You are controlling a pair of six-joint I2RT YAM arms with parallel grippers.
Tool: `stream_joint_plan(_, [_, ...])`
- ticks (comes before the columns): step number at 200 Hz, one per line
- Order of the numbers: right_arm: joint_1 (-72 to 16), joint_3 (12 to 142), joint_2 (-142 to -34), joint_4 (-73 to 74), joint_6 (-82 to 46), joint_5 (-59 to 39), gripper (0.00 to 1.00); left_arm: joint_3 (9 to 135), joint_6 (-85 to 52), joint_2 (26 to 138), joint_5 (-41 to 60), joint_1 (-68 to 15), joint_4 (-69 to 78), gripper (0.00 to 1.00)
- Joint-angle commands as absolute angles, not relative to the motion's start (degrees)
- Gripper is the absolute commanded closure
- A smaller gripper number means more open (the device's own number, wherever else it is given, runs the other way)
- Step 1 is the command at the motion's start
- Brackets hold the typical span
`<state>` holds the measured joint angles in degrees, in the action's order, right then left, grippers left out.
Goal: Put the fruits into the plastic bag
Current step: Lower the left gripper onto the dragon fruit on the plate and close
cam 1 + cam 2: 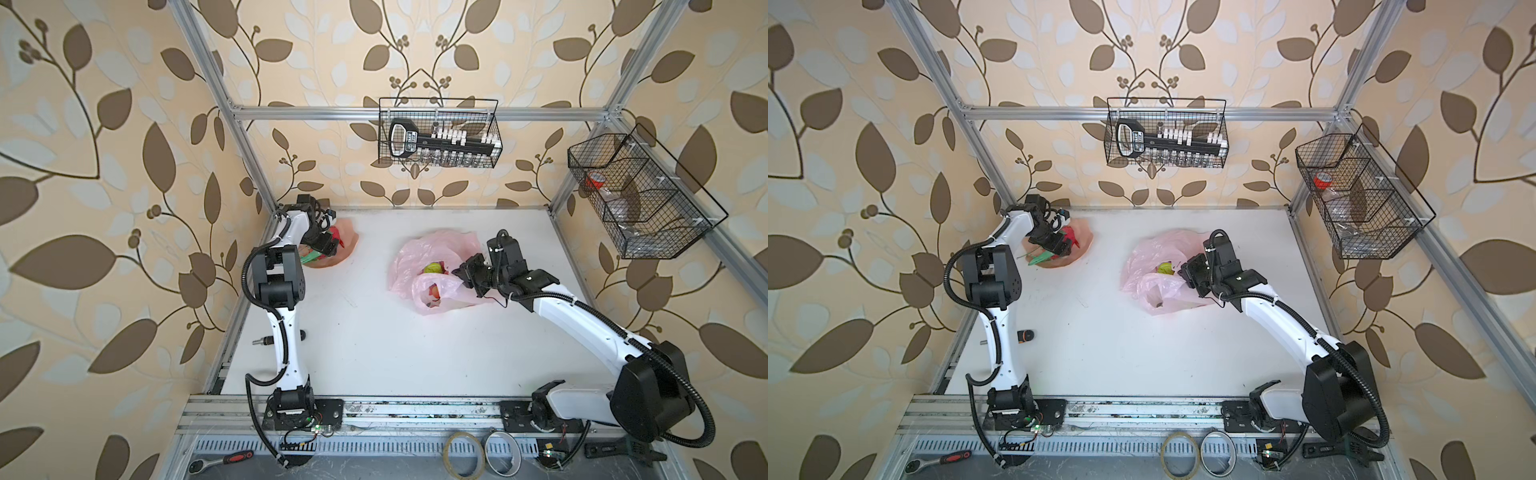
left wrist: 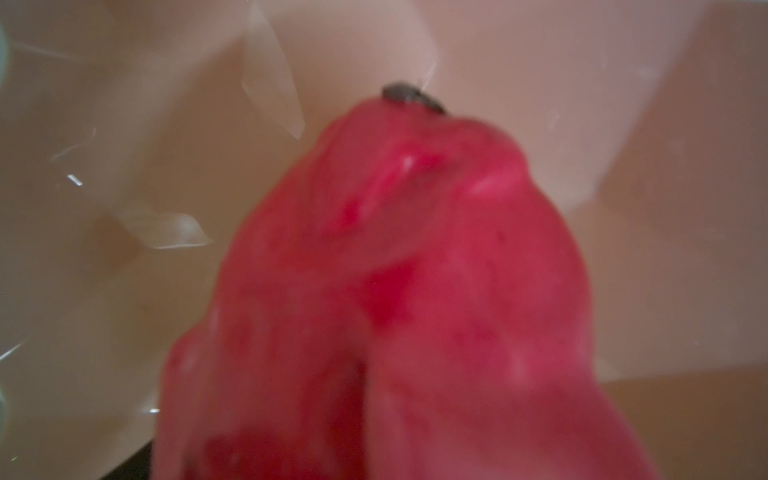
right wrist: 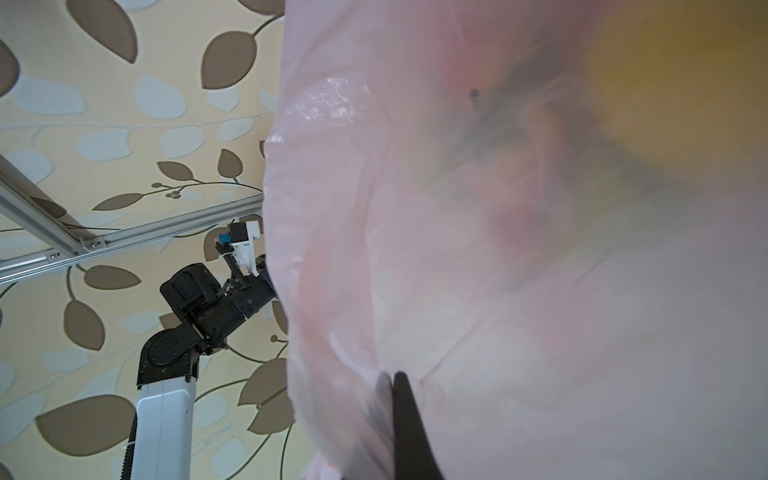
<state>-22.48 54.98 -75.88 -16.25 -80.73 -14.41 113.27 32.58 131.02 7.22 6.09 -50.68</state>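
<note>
At the edge of the plastic bag point(image 1: 411, 253) nearest the right arm, we are seeing the right gripper point(image 1: 460, 275) pinching the thin pink film with its jaws pressed together. In the right wrist view one dark finger point(image 3: 405, 415) is pressing against a gathered fold of that film, which is filling most of the view. Just beyond the gripper, inside the bag's open mouth, a yellow-green fruit point(image 1: 434, 267) is lying. In the fold of the bag nearer the arm bases we are making out a small red-orange fruit point(image 1: 434, 291) showing through the plastic. The bag itself is resting crumpled on the white table point(image 1: 374, 353). Well apart from the bag, off to its left in both top views, the left gripper point(image 1: 330, 246) is hanging low over the peach-pink dish point(image 1: 352, 235) with its jaws standing wide apart. Right at the gripper, in the dish, the magenta dragon fruit point(image 2: 415, 291) is lying. In the left wrist view it is looming blurred and very close against the dish's pale petal-shaped wall, and we cannot tell whether the jaws are touching it.
</note>
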Motion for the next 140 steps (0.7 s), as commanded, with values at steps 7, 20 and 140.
stream_joint_plan(7, [-22.2, 56.0, -76.1, -14.2, -81.7, -14.9, 1.0, 111.7, 29.0, 131.0, 8.1, 6.1, -58.4, 0.01])
stream_joint_plan(20, [-22.2, 55.7, -75.9, -13.7, -81.8, -15.1, 1.0, 111.2, 28.0, 130.5, 8.4, 6.1, -58.1, 0.01])
stream_joint_plan(140, [-22.1, 53.7, -73.3, -12.6, -82.4, -14.9, 1.0, 105.7, 22.0, 120.9, 11.4, 6.1, -50.7, 0.41])
